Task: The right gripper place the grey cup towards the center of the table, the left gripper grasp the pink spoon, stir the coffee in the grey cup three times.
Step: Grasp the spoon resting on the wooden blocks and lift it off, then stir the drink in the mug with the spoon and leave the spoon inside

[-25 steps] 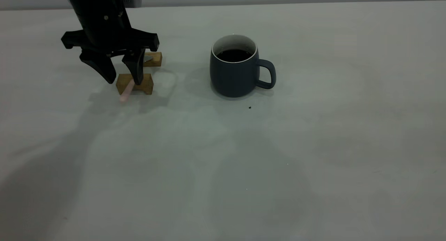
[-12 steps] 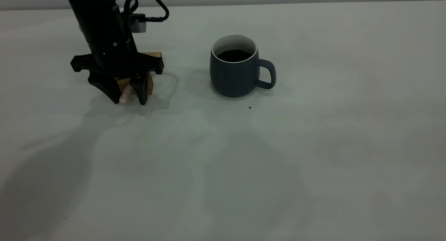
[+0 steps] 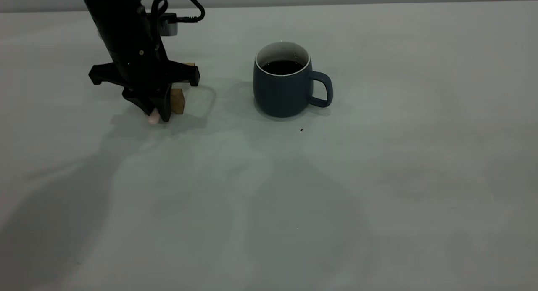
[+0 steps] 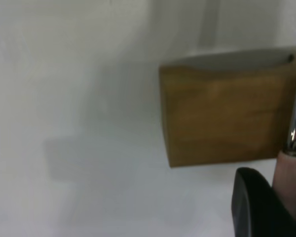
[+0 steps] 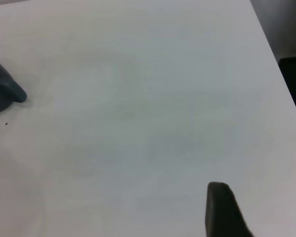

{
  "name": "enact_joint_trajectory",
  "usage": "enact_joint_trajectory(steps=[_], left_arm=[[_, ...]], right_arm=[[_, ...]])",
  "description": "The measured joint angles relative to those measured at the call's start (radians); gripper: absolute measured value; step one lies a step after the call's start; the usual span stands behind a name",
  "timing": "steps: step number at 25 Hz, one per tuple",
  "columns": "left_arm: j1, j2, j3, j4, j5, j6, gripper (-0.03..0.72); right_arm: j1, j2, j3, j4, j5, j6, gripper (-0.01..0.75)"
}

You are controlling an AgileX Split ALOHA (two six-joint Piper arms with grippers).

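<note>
Standing upright, grey cup (image 3: 282, 91) holding dark coffee (image 3: 282, 66).

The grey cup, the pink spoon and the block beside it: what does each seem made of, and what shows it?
Grey cup: probably ceramic, matte blue-grey outside with a white rim. Pink spoon: pale pink handle, perhaps plastic, and a shiny neck that looks like metal. Block: wood, brown with faint grain, unpolished.

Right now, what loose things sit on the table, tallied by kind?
Cups: 1, the grey cup holding coffee
Spoons: 1, the pink spoon between the left gripper's fingers
Wooden blocks: 2, near block, far block
Total: 4
</note>
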Motion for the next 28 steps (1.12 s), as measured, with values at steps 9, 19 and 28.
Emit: enact_joint_trajectory(steps=[9,19,28], left_arm=[[0.0,-0.23,0.0,-0.462,0.132,-0.04,0.124],[0.0,-0.296,0.0,-1.331,0.361,-0.178,0.124],[0.0,-0.293,0.0,-1.542,0.376,-0.467,0.124]], right_arm=[[0.0,0.0,0.0,0.0,0.0,0.0,0.406],[0.0,0.0,0.0,0.0,0.0,0.0,0.406],[0.0,0.0,0.0,0.0,0.0,0.0,0.399]])
